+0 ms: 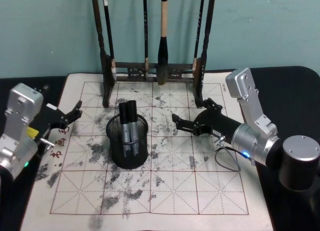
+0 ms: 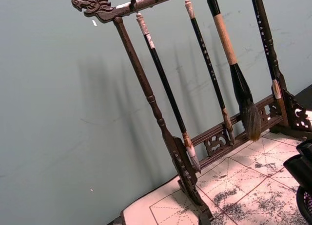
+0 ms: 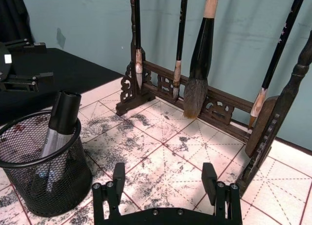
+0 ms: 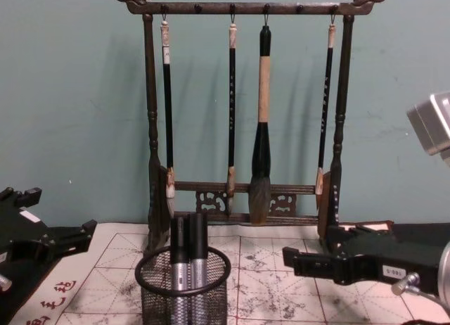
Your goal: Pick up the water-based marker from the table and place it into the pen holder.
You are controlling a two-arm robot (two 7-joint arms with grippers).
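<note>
Two grey-bodied, black-capped water-based markers stand in the round black wire-mesh pen holder mid-sheet on the ink-stained gridded paper mat. Right gripper just beside it, jaws apart, empty — left gripper near the mat's left edge, seemingly apart. Beyond: dark wooden brush rack.

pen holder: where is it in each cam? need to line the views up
Head view: pen holder sits left of centre on the gridded paper, two markers upright in it.
Chest view: bottom edge, left of centre, base cut off.
Right wrist view: lower left, a marker inside.
Left wrist view: a dark mesh sliver at the lower right corner may be it; cannot tell.
Shared landmark: the brush rack behind it.
</note>
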